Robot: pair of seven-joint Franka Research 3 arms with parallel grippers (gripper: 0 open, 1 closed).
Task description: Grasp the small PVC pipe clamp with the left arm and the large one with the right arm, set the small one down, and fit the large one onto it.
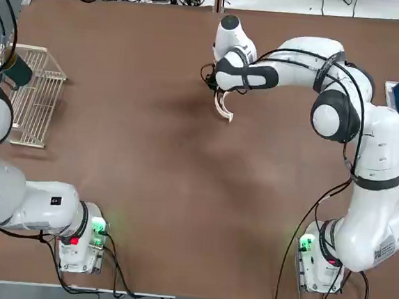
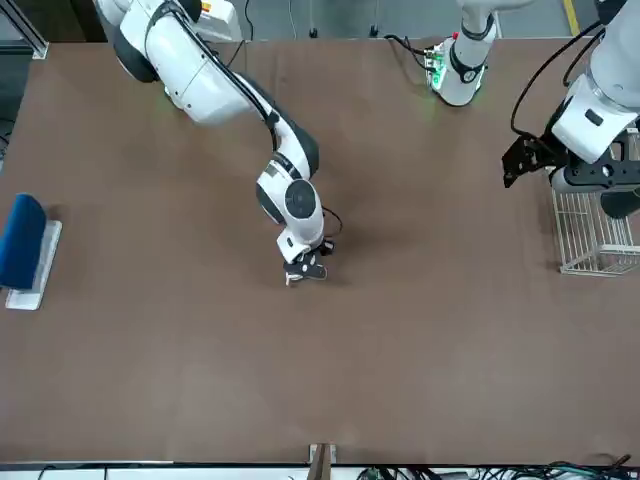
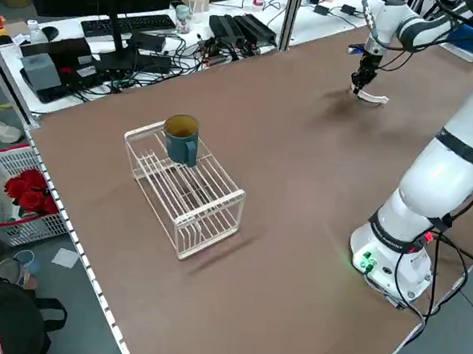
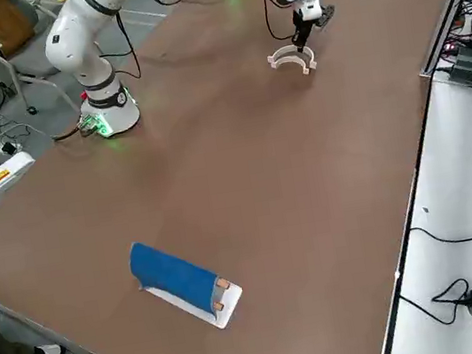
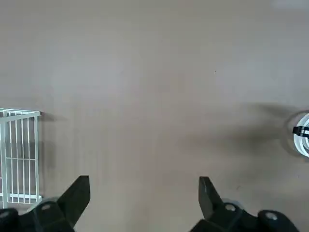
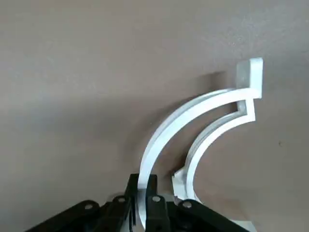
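White plastic is what I see at my right gripper [image 6: 143,205]: its jaws are pinched shut on the rim of the large one [image 6: 193,116], the wider half-ring, low over the brown counter [image 1: 147,187] in its far half, a little toward the far edge from the middle. The small PVC pipe clamp [image 6: 217,133] lies on the counter nested inside the large one's curve, the two arcs running side by side and their end tabs meeting at one end; I cannot tell whether the large one is fully seated over it. From overhead the pair shows as one white arc [image 1: 224,108] just below the right wrist.

My left gripper [image 5: 145,203] hangs above the left edge of the counter near the white wire rack [image 1: 33,96], jaws spread wide and holding nothing. A teal mug [image 3: 181,139] sits on top of that rack. A blue object on a white base [image 4: 181,282] rests by the right edge
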